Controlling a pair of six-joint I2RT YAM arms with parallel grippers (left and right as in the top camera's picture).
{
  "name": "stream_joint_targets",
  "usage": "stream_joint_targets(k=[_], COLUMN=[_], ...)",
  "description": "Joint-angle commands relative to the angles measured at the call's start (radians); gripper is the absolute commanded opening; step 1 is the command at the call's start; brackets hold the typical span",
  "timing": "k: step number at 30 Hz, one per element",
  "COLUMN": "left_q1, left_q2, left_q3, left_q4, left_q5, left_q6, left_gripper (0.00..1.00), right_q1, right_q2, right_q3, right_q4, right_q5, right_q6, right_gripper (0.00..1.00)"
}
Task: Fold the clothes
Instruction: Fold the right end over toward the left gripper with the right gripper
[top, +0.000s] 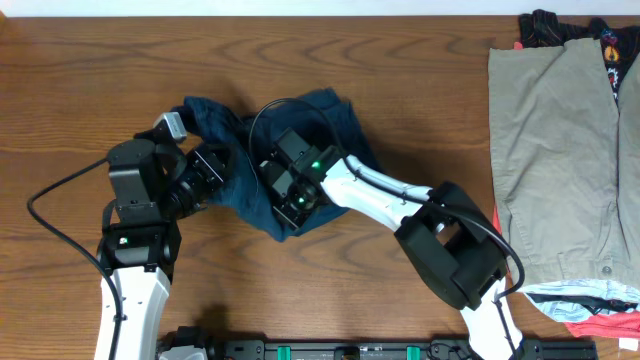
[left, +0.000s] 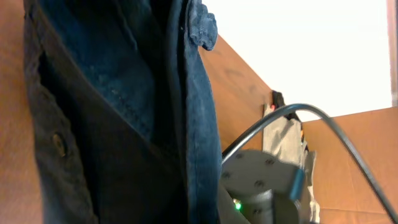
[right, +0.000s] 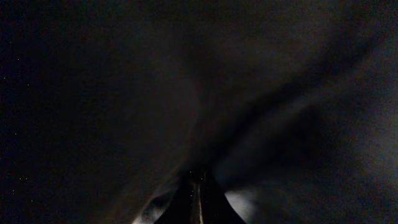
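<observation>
navy shorts (top: 340, 115) bunched on table (top: 100, 60), right jaws seemingly pinching them

A brown wood-grain counter (top: 330, 40) carried a large khaki-beige garment (top: 555, 150) lying flat near its right edge. A black garment with red print (top: 540, 22) peeked out from under the khaki's top end. Pale blue and red cloth (top: 590, 300) showed beneath its lower end.

We can read no text, label, brand or number in any view. The red print on the black garment (top: 545, 22), well apart from the right gripper (top: 288, 208), is too small for us to read.
</observation>
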Motion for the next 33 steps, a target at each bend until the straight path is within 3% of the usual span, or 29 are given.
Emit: stream_joint_targets(k=[1,10,18,33], left_q1=[0.003,0.003,0.003,-0.024], left_q2=[0.014,0.065,0.071,0.072], left_q3=[0.032,0.032,0.032,0.032], left_q4=[-0.023,-0.027,-0.008,0.081], left_q5=[0.014,0.014,0.015,0.015], left_q6=[0.025,0.024,0.024,-0.052], left_gripper=[0.06,0.06,0.06,0.06], right_q1=[-0.065,-0.296,-0.454,-0.386], right_q2=[-0.065,-0.152,-0.087,0.008], right_q3=[0.026,0.027,0.010,0.010], right_q4=[-0.005,-0.029,-0.029,-0.130], right_q5=[0.131,0.302,0.319,0.191], right_q6=[0.009,0.009,0.009,0.048], right_gripper=[0.05,0.18,0.15,0.07])
